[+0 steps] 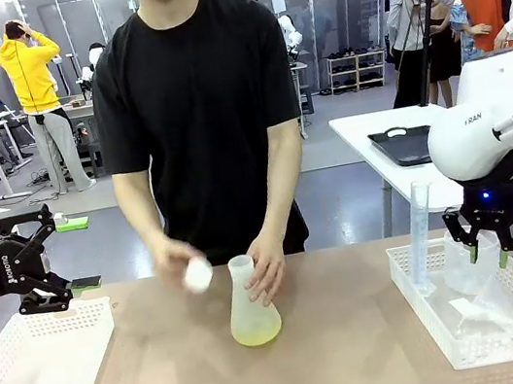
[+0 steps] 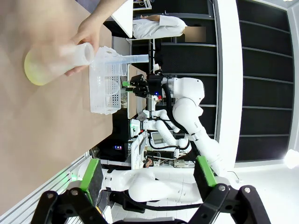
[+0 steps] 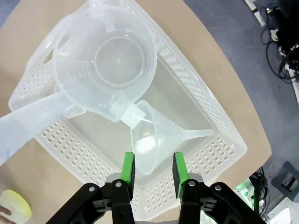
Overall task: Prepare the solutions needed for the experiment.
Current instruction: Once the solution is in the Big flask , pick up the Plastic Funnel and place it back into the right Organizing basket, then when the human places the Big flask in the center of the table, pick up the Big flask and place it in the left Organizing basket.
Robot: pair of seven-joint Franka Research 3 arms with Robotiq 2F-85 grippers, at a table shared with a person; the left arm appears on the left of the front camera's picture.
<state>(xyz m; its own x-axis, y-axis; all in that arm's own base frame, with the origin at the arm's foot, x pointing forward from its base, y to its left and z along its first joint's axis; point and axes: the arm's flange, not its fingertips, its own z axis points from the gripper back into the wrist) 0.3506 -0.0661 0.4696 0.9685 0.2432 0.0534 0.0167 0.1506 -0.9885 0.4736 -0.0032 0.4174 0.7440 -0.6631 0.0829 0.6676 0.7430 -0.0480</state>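
Left basket (image 1: 40, 371): white, perforated, on the near surface, well left of the flask (image 1: 252, 306).
Left gripper (image 1: 75, 254): held level by that basket's far rim, aimed toward the flask; fingers (image 2: 91, 175) spread wide, gripping nothing.
Right basket (image 1: 481, 356): white, well right of the flask; holding a clear beaker (image 3: 105, 60), a funnel (image 3: 159, 137) and a leaning graduated cylinder (image 1: 421, 233).
Right gripper (image 1: 489, 255): pointing down over the funnel, farther from the flask than the cylinder; fingers apart, empty.
Flask: clear, conical, upright mid-surface.
Solutions (image 1: 256, 330): shallow pale yellow-green layer in the flask's bottom.
Hands: 1 hand (image 1: 267, 267) on the flask's neck; other hand (image 1: 174, 260) just left of the neck, holding a small white round piece (image 1: 198, 276).
Person (image 1: 199, 113): black T-shirt, standing behind the flask at the far edge.
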